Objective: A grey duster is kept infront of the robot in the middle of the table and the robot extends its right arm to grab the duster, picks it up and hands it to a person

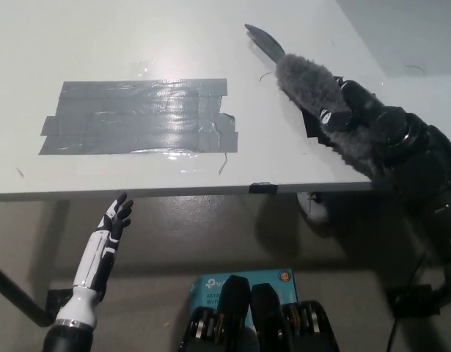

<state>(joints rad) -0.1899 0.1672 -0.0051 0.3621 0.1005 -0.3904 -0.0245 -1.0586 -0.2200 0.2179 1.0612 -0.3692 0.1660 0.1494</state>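
The grip looks poor — the black right hand (355, 121) is wrapped round the fluffy head of the grey duster (313, 88) with its dark plastic handle (265, 42), so soft pile could slip through the fingers and the duster drop before a handover; no person is in view. The duster is lifted over the right part of the white table (137, 37), handle pointing away from the hand, right of the grey tape patch (137, 117); the white left hand (115, 224) hangs spread below the table edge.
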